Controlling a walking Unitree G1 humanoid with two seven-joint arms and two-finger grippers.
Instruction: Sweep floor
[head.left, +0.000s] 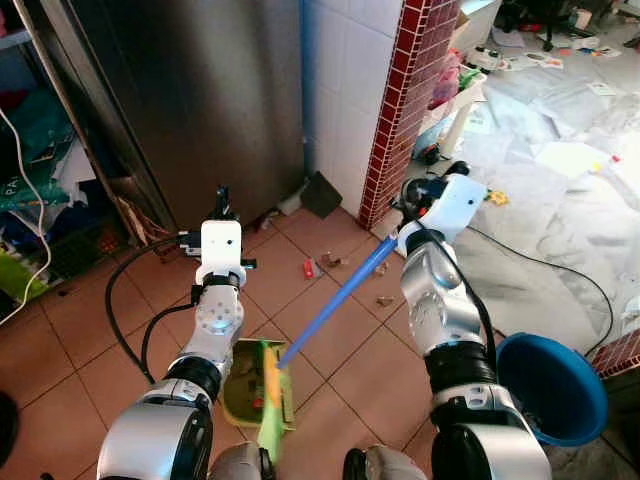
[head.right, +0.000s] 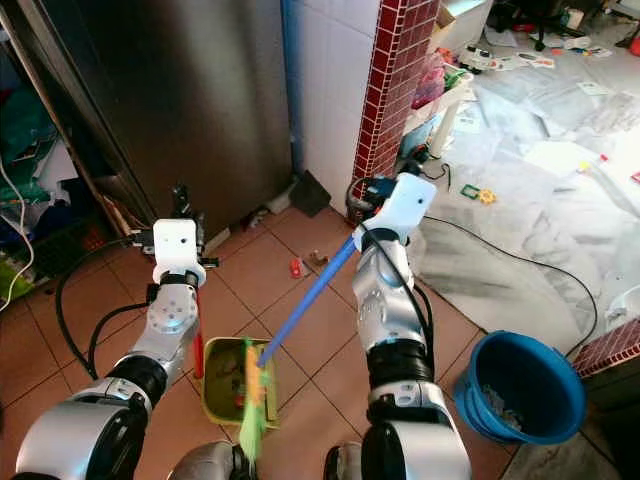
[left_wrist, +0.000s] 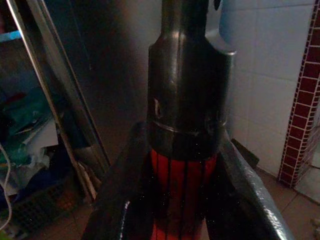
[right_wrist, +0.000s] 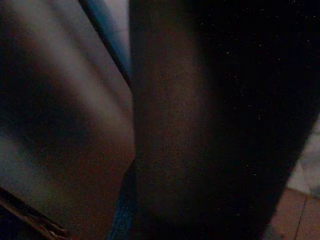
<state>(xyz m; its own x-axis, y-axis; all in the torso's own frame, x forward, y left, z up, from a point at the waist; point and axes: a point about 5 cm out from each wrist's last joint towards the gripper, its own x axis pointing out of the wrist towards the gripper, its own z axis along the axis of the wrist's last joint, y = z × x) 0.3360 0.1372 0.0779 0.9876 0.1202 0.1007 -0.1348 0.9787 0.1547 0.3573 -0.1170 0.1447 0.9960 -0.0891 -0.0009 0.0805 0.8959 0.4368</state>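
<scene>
1. The left gripper (head.left: 221, 205) is held up in front of the steel fridge (head.left: 200, 100). Its wrist view shows its two black fingers (left_wrist: 125, 200) clamped narrow around the red-and-black dustpan handle (left_wrist: 182, 170). That handle drops to the green dustpan (head.right: 225, 385), which sits on the tiles close to the robot's feet.
2. The right gripper (head.right: 372, 190) is at the top end of the blue broom handle (head.right: 310, 290). I cannot tell how its fingers stand, because its wrist view is too dark. The handle slants down and left to the green broom head (head.right: 252, 400), which is at the pan's right edge.
3. Scraps of litter (head.left: 325, 262) lie farther off on the tiles, between the fridge and the red-tiled pillar (head.left: 405, 90), well apart from the pan.
4. As I judge it, the step in hand is gathering. To do it well, reach the broom past the scraps and draw it back in low, short pulls, with the pan's lip flat on the floor.
5. Room is tight: fridge and white tiled wall on the far side, and the pillar on the right. A black cable (head.left: 125, 320) loops from my left arm, a blue basin (head.left: 555, 385) stands near right, and a second cable (head.left: 540, 262) crosses the pale floor beyond it.
</scene>
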